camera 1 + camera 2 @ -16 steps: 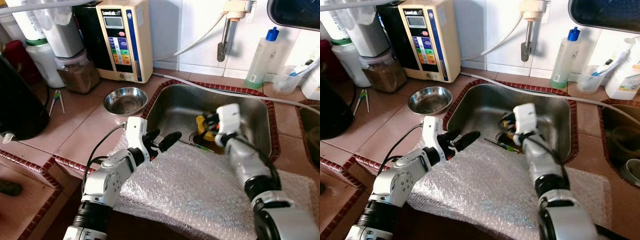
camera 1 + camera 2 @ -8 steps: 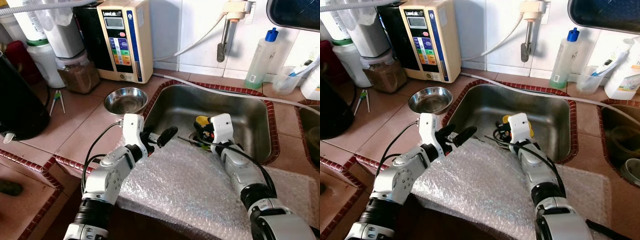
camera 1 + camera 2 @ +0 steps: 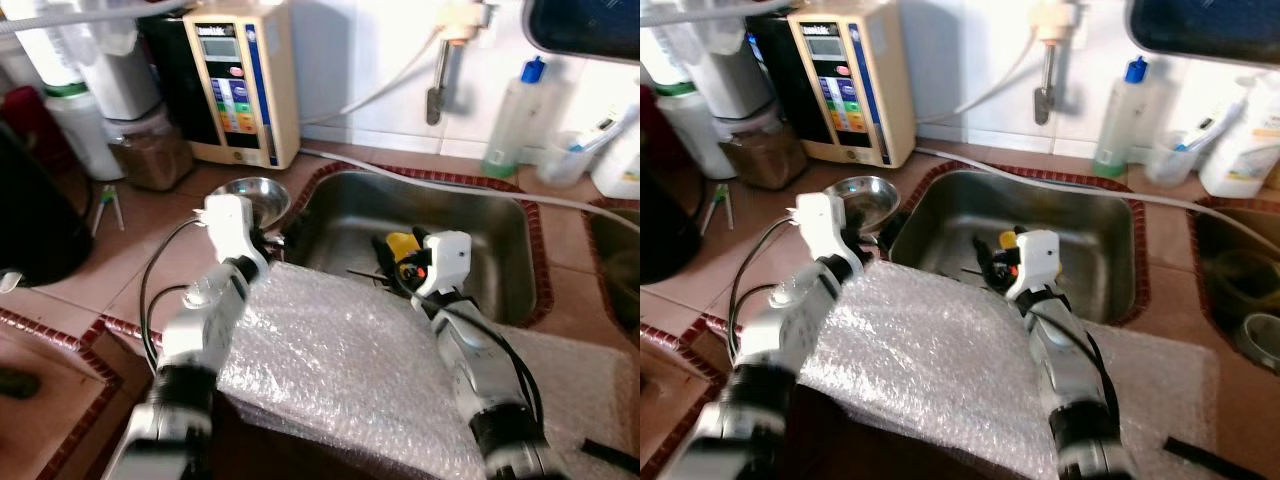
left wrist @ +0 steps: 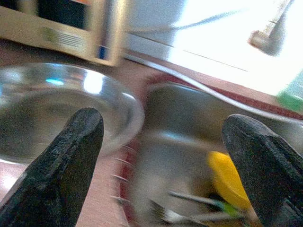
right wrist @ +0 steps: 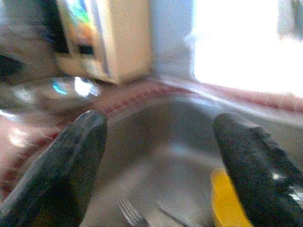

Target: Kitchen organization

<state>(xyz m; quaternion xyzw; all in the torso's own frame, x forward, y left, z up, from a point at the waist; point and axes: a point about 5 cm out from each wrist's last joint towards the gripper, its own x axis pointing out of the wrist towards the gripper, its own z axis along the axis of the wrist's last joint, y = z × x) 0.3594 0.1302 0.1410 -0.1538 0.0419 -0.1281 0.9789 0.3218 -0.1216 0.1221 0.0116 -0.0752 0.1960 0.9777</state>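
- Your tiled counter [image 3: 120, 270] runs across the scene, with a red-brown border around the steel sink [image 3: 470, 215] set into it.
- A sheet of bubble wrap [image 3: 340, 370] lies over the counter's front edge, just in front of the sink, and both arms reach over it.
- At the back left you have a cream wall appliance with a coloured button panel [image 3: 240, 85], beside a dark jar [image 3: 155, 155] and white containers.
- A hose [image 3: 420, 170] crosses behind the sink rim, and a clear bottle with a blue cap [image 3: 510, 120] stands at the back right.
- The steel bowl [image 3: 248, 195] sits on the counter just left of the sink's corner.
- Your left gripper [image 4: 163, 142] is at the bowl's near rim, by the sink's corner; its fingers [image 4: 61, 161] are spread wide with nothing between them.
- Your right gripper [image 5: 158, 156] hangs over the sink's front part, fingers [image 5: 61, 161] likewise spread apart and empty.
- In the sink, near the right gripper, lies a yellow object [image 3: 402, 243], blurred beyond naming.
- A fork [image 5: 129, 213] and other thin utensils lie on the sink bottom beside it.
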